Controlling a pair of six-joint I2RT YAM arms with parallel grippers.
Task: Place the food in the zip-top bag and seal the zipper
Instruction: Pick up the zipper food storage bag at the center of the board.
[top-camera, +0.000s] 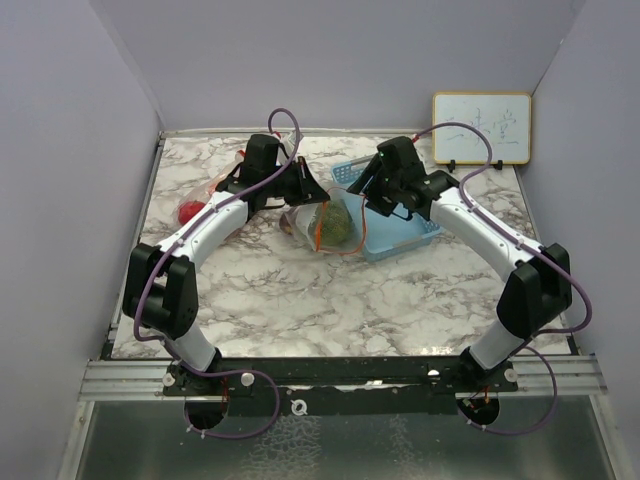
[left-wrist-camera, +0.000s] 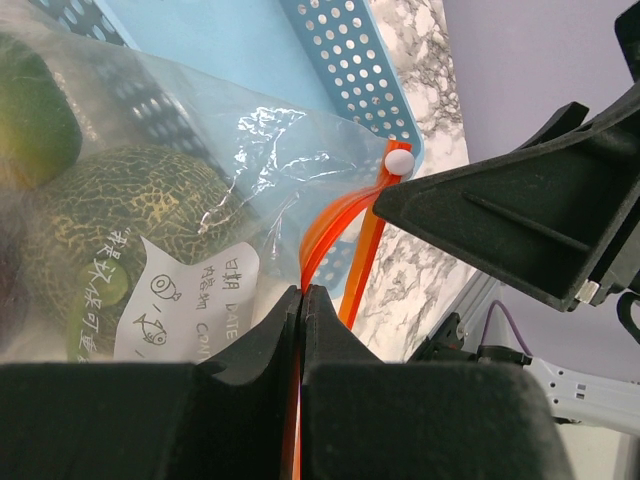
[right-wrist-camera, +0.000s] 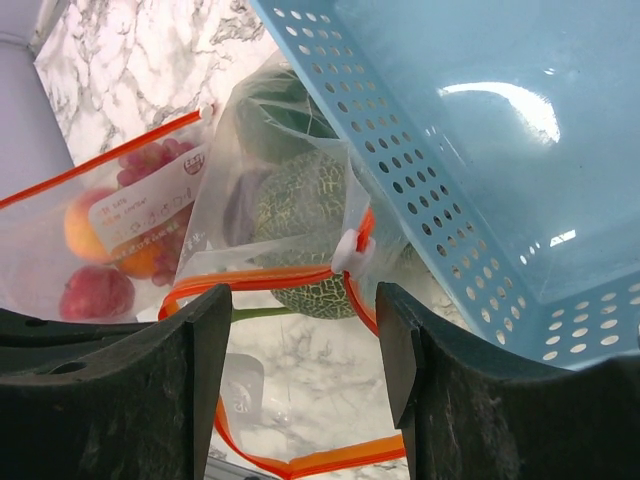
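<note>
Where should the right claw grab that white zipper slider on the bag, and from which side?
Pinch the white slider across its sides, straddling the orange zipper track. Likely best straight ahead from the open right claw: the slider lines up between its fingers, and the shut left claw anchors the track.

1. A clear bag (top-camera: 298, 220) holding a green melon (top-camera: 335, 225) lies at the middle of the surface (top-camera: 300, 300).
2. A blue basket (top-camera: 400, 235) sits just beside it at 3 o'clock.
3. A red fruit (top-camera: 188, 210) lies at 9 o'clock.
4. A whiteboard (top-camera: 481, 128) stands at 2 o'clock.
</note>
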